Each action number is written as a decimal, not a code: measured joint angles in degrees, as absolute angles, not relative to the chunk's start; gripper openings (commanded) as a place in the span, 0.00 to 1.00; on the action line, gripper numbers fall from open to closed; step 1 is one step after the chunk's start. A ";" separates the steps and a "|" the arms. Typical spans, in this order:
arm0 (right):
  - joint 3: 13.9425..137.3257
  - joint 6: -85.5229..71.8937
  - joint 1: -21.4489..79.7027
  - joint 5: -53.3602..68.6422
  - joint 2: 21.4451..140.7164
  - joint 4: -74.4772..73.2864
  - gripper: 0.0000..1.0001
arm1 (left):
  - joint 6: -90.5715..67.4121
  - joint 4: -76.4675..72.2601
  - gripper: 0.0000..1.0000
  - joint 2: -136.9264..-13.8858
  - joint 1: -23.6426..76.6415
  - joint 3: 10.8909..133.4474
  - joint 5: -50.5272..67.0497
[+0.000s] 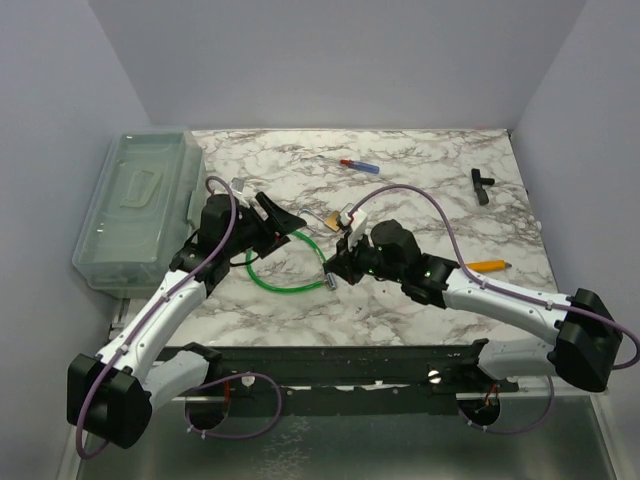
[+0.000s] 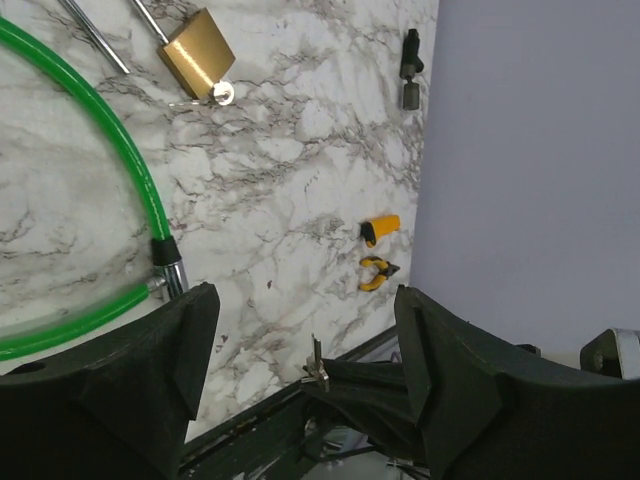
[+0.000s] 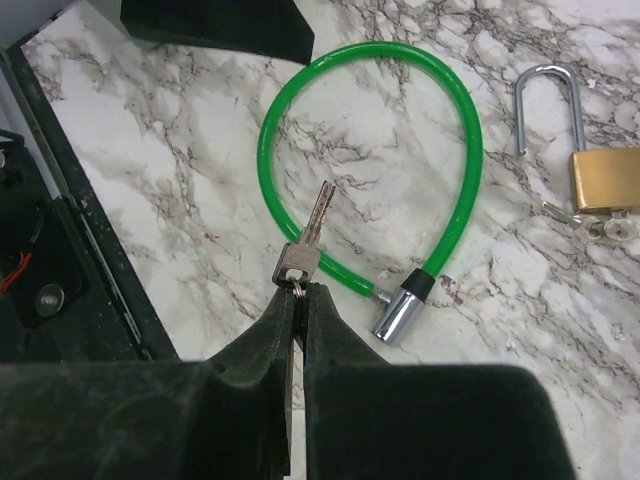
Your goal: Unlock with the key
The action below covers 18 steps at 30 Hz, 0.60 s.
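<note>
My right gripper (image 3: 303, 290) is shut on the ring of the key (image 3: 308, 245), a small silvery key that sticks out past the fingertips. It hangs above the marble, over the green cable (image 3: 300, 90) and near the cable's metal tip (image 3: 400, 315). The brass padlock (image 3: 605, 180) lies to the right with its shackle raised and another small key at its base. My left gripper (image 2: 305, 340) stands open; in its view the key (image 2: 318, 360) and the right fingers show between its own fingers. From above, the left gripper (image 1: 275, 222) and right gripper (image 1: 334, 266) face each other over the cable (image 1: 285, 270).
A clear plastic box (image 1: 140, 205) stands at the left table edge. A blue and red screwdriver (image 1: 358, 165), a black part (image 1: 482, 185) and a yellow tool (image 1: 487, 266) lie on the marble. Small yellow pliers (image 2: 374, 272) rest near the right wall.
</note>
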State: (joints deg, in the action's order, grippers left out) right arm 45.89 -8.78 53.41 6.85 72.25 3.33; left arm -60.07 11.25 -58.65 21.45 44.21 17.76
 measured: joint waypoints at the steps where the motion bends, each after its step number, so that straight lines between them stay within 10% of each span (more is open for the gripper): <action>1: 46.30 -8.40 53.41 6.68 72.42 3.31 0.00 | -60.82 10.76 0.75 -58.72 21.65 43.92 18.17; 18: 51.48 -4.86 53.58 5.34 76.66 1.13 0.00 | -67.99 3.55 0.48 -61.28 26.94 40.88 20.84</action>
State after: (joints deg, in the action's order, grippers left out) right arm 51.48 -4.86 53.58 5.34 76.66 1.13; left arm -67.99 3.55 -61.28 26.94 40.88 20.84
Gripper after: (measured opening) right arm 0.045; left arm 0.493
